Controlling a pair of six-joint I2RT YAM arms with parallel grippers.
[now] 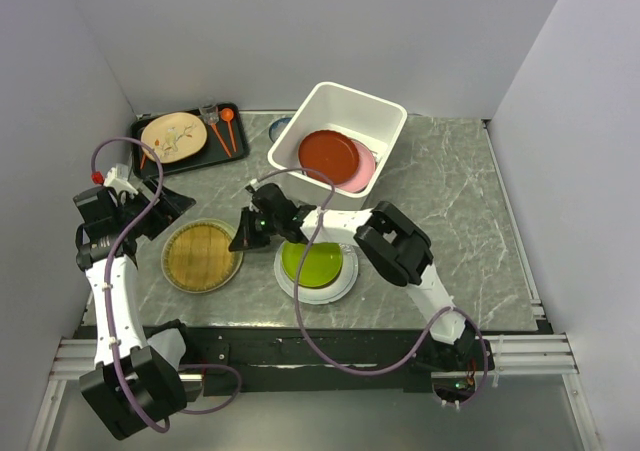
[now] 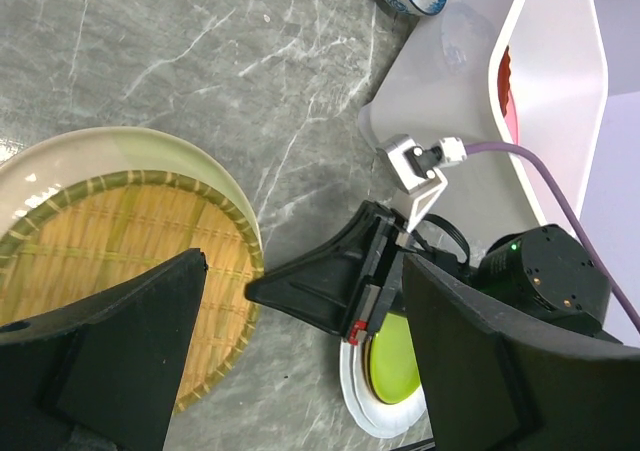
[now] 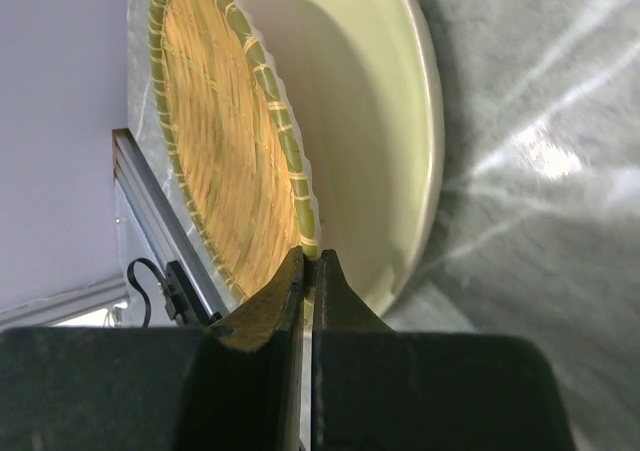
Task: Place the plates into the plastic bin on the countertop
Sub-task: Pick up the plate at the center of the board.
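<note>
The dark grey-green marbled countertop (image 1: 450,201) carries everything you are working with. The white rectangular plastic bin (image 1: 385,111) sits at the middle of its back edge. A round red plate (image 1: 327,156) lies inside it on a pink plate (image 1: 366,171), so those two look done.

Towards the front-left corner, a woven yellow round plate (image 1: 202,254) rests nested in a wider cream plate (image 2: 130,146). By the middle of the front edge, a lime green plate (image 1: 312,263) sits on a white plate (image 1: 335,289).

Your right gripper (image 3: 310,261) reaches across to the woven plate's near rim with its fingers clenched tight together, tips touching that rim. The rim is pinched between them. Closed tips there most likely serve to lift the woven plate out of the cream one.

Your left gripper (image 1: 165,203) hangs released and spread wide above the same stack, holding nothing, probably waiting while the right one takes the plate.
</note>
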